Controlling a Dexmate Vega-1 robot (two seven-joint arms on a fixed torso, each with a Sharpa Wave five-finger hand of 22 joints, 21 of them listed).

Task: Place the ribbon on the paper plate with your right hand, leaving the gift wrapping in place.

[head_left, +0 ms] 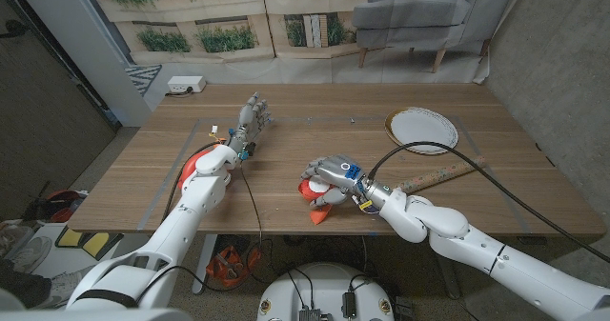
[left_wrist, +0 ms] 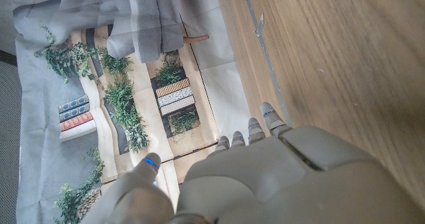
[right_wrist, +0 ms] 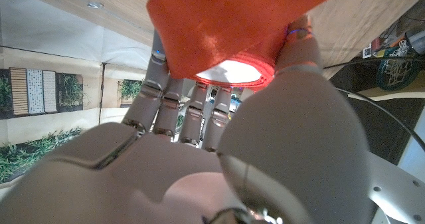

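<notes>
Near the table's front middle, my right hand (head_left: 331,174) grips the red-orange ribbon (head_left: 318,205). In the right wrist view the ribbon (right_wrist: 226,24) is a spool with a white core, pinched between the thumb (right_wrist: 302,41) and the fingers (right_wrist: 174,94). The white paper plate (head_left: 422,126) with a gold rim lies at the back right, well apart from that hand. The roll of gift wrapping (head_left: 440,175) lies on the table to the right of my right hand. At the back left my left hand (head_left: 251,121) is lifted with its fingers apart and nothing in it; the left hand (left_wrist: 265,177) is over bare wood.
A red-orange object (head_left: 195,162) lies at the table's left, partly hidden behind my left forearm. A black cable (head_left: 448,148) loops over the table between the plate and the wrapping roll. A white box (head_left: 186,85) sits on the table at the back left corner.
</notes>
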